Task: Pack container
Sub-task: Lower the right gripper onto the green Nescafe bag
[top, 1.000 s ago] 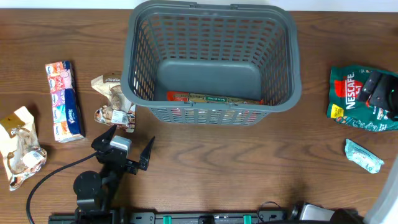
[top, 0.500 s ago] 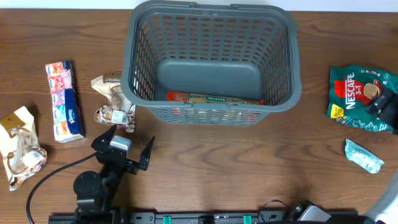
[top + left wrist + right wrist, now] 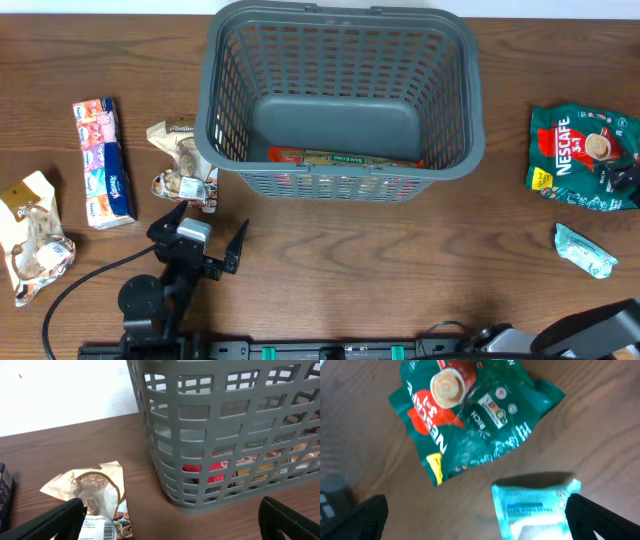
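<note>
Far left on the table (image 3: 400, 250): beige packet (image 3: 35, 238), crumpled, print too small to read. Next to it, tissue packs (image 3: 103, 160); my left wrist cam only gets a dark sliver at the frame edge. Brown packet (image 3: 182, 165): its right edge sits under the basket rim in the overhead.

My left gripper (image 3: 204, 226) has its jaws spread wide w/ nothing between them. The basket (image 3: 345, 185) stands top-centre on the table, ahead and slightly right of these jaws, not touching. A long packet (image 3: 340, 158) lies along the near wall inside, half masked by the lattice; only red/yellow bits show thru the slats.

Coffee bag (image 3: 585, 155) sits far right. A dark bit overlaps its right side at the frame edge; it's my right gripper. Teal packet (image 3: 535, 510) is blurred and cut off at the bottom.

My right gripper (image 3: 475, 512): fingers at opp. corners of the wrist view, wide apart, holding nothing, above both packets. The basket is well to its left.
</note>
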`<state>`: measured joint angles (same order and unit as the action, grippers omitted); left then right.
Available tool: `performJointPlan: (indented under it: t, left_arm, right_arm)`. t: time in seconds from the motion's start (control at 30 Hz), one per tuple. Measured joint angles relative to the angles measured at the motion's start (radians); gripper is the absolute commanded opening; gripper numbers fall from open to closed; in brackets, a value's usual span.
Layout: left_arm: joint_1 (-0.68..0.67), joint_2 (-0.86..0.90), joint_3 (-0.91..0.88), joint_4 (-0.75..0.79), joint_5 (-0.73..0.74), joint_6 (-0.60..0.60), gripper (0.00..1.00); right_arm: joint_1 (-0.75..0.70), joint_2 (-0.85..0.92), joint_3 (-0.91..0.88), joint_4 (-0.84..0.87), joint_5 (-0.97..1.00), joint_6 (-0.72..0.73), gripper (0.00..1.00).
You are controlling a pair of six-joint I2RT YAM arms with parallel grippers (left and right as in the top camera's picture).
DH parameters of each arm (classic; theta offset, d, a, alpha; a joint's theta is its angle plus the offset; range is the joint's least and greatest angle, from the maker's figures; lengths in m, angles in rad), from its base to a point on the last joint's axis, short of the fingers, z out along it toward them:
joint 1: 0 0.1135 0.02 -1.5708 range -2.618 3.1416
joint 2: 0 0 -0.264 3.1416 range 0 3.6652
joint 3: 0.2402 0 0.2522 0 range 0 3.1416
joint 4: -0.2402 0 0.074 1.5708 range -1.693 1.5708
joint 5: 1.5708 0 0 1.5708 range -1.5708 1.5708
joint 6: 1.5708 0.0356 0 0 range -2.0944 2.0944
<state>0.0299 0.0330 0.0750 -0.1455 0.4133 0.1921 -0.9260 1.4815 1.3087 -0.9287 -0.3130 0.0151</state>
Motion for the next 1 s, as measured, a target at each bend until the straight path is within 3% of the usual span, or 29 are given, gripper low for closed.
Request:
performJointPlan:
  t: [0.47,0.83,1.0]
  left_arm:
    - [0.000,0.000,0.000,0.000,0.000,0.000,0.99]
    - [0.000,0.000,0.000,0.000,0.000,0.000,0.99]
    - [0.000,0.000,0.000,0.000,0.000,0.000,0.99]
  right_arm:
    - [-0.058,0.018,-0.277,0.279,0.014,0.109,0.99]
    - [-0.059,0.018,-0.285,0.396,0.055,0.146,0.99]
    - [-0.085,0.018,-0.298,0.475,-0.019,0.150,0.99]
